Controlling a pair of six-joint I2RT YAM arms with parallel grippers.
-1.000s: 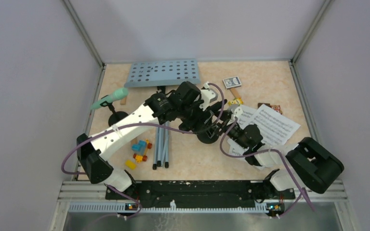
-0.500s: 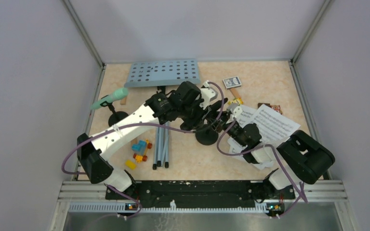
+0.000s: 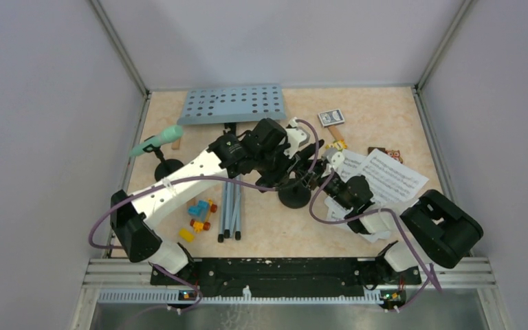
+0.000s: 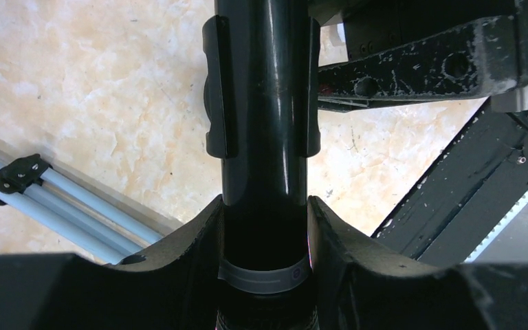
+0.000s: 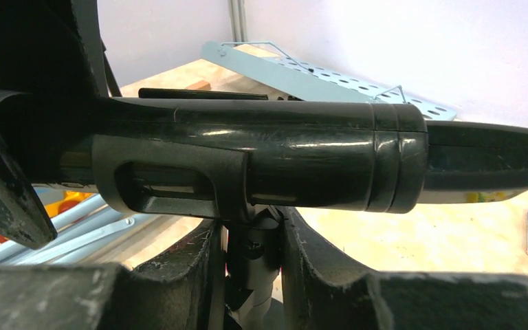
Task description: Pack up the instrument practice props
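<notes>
black mic in holder: left gripper newly clamped on mic body, right gripper newly clamped on holder stem just beneath, so likely ready to pull them apart.

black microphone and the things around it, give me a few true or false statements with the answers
1. The left gripper is closed on the black microphone. True.
2. The right gripper hangs open, away from the mic holder. False: its fingers clamp the holder's stem just below the clip.
3. The mint-green microphone lies flat on the sheet music. False: it sits on a second holder at the left side of the table.
4. The pale-blue music desk lies at the table's far edge. True.
</notes>
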